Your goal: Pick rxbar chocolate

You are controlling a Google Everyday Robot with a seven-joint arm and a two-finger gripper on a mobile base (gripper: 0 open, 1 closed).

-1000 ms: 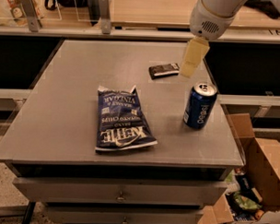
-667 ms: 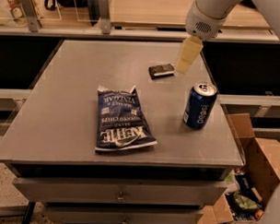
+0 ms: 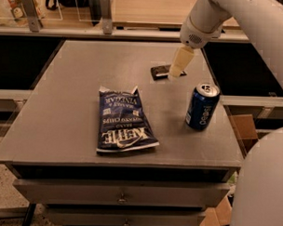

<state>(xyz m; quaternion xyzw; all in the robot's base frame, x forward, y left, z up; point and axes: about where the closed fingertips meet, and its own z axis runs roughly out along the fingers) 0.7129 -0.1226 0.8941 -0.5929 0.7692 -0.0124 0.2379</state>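
Note:
The rxbar chocolate [image 3: 161, 72] is a small flat black bar lying on the grey table [image 3: 77, 94], toward its far right. My gripper [image 3: 177, 68] hangs from the white arm at the upper right, its cream fingers [image 3: 180, 60] pointing down. Its tip overlaps the bar's right end in the camera view. Whether it touches the bar cannot be told.
A large dark-blue Kettle chip bag [image 3: 124, 120] lies mid-table. A blue Pepsi can [image 3: 202, 106] stands upright to the right, near the table's right edge. Cardboard boxes [image 3: 245, 129] sit on the floor at right. Drawers [image 3: 122, 194] are under the tabletop. A counter runs behind.
My gripper has moved left and down, from above the can's side to the right end of the rxbar chocolate. Bag, can and bar have not moved.

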